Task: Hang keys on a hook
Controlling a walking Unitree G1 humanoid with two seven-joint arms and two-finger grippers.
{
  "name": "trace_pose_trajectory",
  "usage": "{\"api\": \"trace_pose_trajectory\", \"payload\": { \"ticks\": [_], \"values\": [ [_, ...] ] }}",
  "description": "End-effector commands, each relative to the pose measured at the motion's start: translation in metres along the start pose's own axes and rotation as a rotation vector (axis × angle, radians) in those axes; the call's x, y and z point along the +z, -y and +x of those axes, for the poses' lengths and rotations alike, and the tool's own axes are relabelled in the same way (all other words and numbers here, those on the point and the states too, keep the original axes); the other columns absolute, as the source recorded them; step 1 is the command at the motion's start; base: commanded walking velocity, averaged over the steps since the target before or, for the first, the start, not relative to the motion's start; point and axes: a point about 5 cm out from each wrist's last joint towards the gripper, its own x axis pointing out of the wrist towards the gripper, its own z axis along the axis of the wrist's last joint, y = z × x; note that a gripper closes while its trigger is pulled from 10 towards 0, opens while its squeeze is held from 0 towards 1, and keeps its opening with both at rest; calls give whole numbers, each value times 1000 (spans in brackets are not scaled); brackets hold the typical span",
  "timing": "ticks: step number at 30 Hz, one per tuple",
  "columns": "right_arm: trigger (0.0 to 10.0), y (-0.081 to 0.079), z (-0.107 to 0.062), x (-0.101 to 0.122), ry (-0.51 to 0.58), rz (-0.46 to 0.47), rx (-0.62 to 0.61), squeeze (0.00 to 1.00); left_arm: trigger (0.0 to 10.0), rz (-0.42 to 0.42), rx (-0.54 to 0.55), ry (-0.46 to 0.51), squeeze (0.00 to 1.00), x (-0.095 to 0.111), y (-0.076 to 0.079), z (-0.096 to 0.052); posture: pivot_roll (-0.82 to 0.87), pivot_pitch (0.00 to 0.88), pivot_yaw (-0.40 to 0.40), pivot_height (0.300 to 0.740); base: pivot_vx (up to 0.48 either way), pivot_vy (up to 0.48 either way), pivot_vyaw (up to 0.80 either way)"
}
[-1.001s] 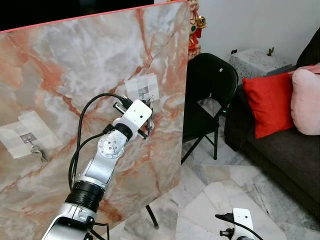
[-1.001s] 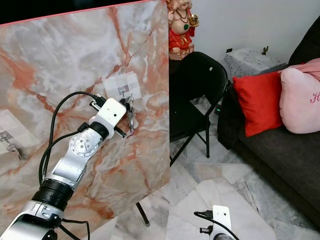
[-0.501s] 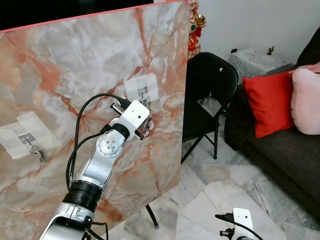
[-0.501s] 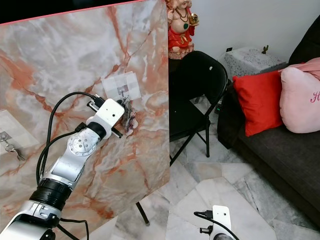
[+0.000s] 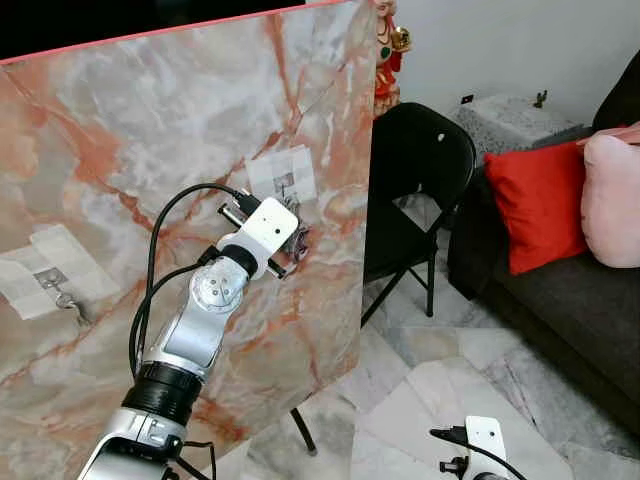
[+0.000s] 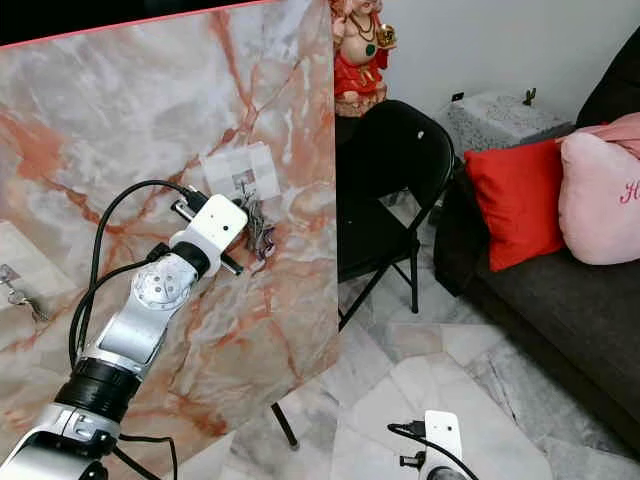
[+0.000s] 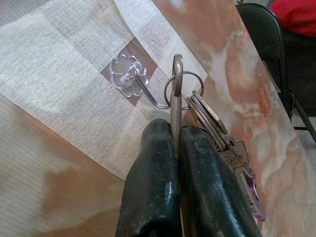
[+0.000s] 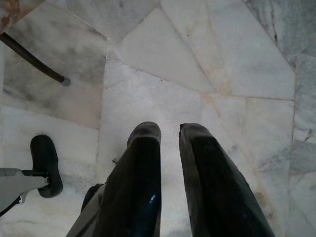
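A bunch of keys [image 7: 224, 143] on a ring hangs from my left gripper [image 7: 175, 132], which is shut on a flat metal piece of the bunch. The ring [image 7: 174, 92] sits at the bent tip of a wire hook [image 7: 129, 75] and appears looped over it. The hook [image 5: 285, 183] is taped onto an upright marble-pattern board [image 5: 150, 140], and my left gripper [image 5: 292, 242] is raised just below it. My right gripper [image 8: 170, 129] hangs idle over the floor, slightly open, holding nothing.
A second taped hook [image 5: 50, 278] with keys [image 5: 68, 302] sits at the board's left. A black folding chair [image 5: 415, 185] stands right of the board. Beyond it is a dark sofa [image 5: 560, 310] with a red cushion [image 5: 540, 205]. The floor is marble tile [image 5: 440, 380].
My left gripper has barely moved. The right arm has not moved.
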Motion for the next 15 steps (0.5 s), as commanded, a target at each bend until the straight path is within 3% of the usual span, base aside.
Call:
{"api": "trace_pose_trajectory", "payload": {
  "ticks": [1,9,15],
  "values": [
    [10000,-1,0,1,6,16,-1,0,10000,0,11,32,0,4,-6,-4,20,0,-3,740,0,0,0],
    [10000,-1,0,1,9,16,-3,0,10000,-65,-24,65,0,2,-5,-17,20,0,-3,740,0,0,0],
    [10000,0,0,2,10,16,-4,0,10000,-176,-85,122,0,6,-3,-29,24,0,-5,740,0,0,0]
  ]
}}
